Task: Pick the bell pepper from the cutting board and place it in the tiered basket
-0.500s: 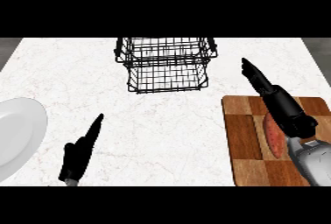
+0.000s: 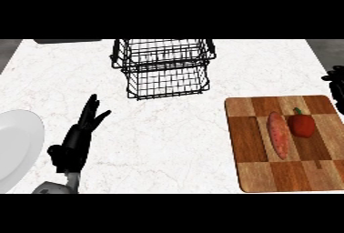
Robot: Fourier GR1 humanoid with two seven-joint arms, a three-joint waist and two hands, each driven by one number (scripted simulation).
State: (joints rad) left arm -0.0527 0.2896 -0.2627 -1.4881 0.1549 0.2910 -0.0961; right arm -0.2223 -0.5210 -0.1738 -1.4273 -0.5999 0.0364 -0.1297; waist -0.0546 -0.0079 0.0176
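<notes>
Bell pepper (image 2: 301, 125) lay on cutting board (image 2: 282, 175); left hand (image 2: 79, 136) open, empty; right hand (image 2: 335, 82) at edge, fingers possibly curled, unclear

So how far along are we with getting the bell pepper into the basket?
Nothing is done yet. The red bell pepper sits on the cutting board beside a sweet potato, untouched. No hand holds anything: the left hand is held open above the counter, and the right hand shows only at the right edge, away from the pepper. Grasping, carrying and placing in the tiered basket all remain.
</notes>
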